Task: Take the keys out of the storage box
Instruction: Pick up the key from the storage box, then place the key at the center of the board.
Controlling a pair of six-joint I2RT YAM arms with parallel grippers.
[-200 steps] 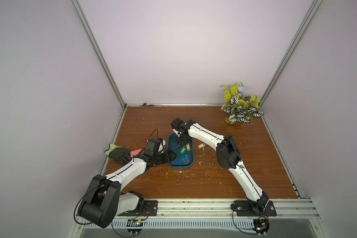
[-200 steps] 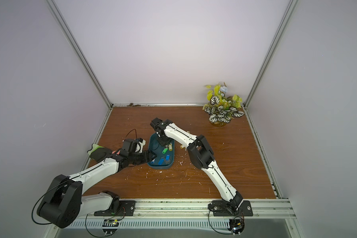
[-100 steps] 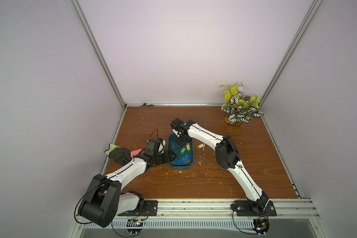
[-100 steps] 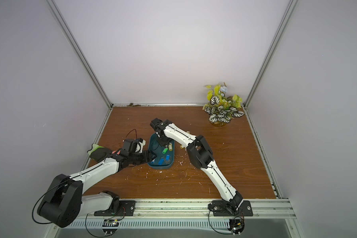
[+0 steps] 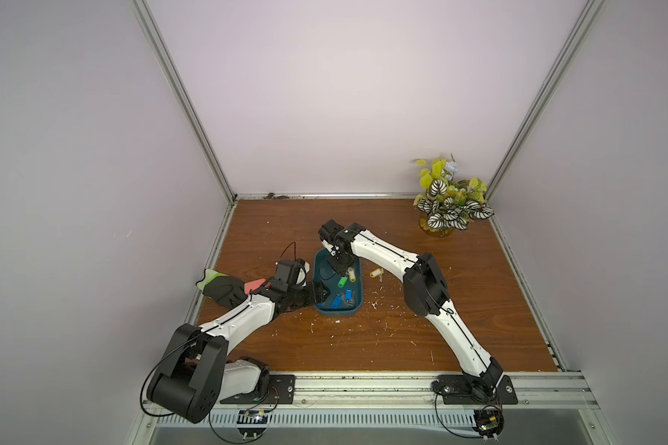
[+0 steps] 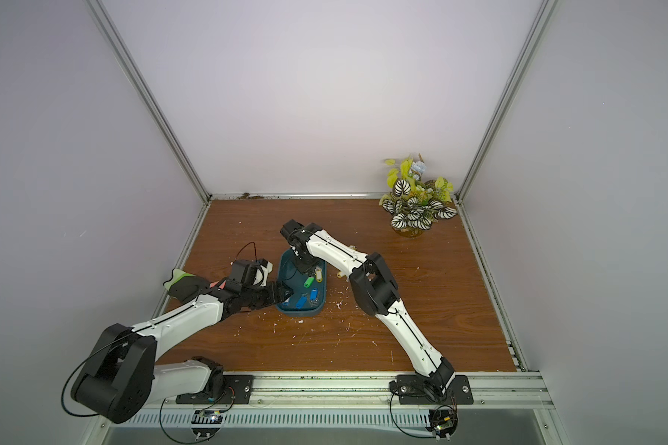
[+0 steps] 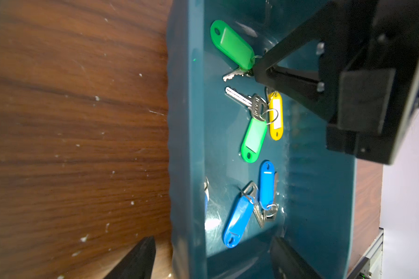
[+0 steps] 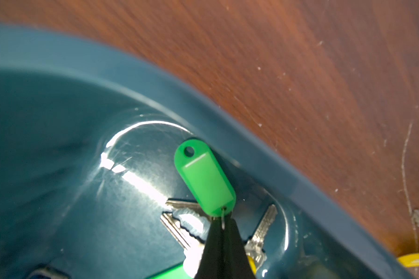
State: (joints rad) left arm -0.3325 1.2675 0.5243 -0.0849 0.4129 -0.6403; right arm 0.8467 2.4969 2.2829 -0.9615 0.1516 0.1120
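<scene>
The keys [image 7: 253,140] lie mostly in the box [image 7: 186,145], which sits on the counter [image 5: 402,346] between the two arms. Inside I count two with green tags, one yellow and at least two blue. One more yellow key [image 5: 375,273] lies outside, on the counter just beside the right wall of the box.

The step in hand, as I judge it, is the pick of one green key [image 8: 205,180] at the far end of the box. The right claw [image 8: 224,224] is closed, and its tips meet exactly at the ring [image 8: 223,218] of this key. The thin wire seems pinched between them, while the tag appears to rest on the box floor, close to the wall. The grip is on very little metal, so I think the next move calls for a slow, straight lift until the key hangs clear of the rim. After that comes a carry to the right and a release on the bare counter. A quick pull might let the ring slip out, and the other keys beside the tips could be dragged along.

The right arm [image 5: 382,254] reaches far forward, with its wrist bent steeply down into the box. The left arm [image 5: 243,316] lies low, coming in from the left. The left claw [image 5: 322,296] is open and stands astride the left wall of the box near its front end, one finger inside and one outside. I cannot tell whether it touches the wall. Perhaps it is there to stop the box from sliding.
</scene>
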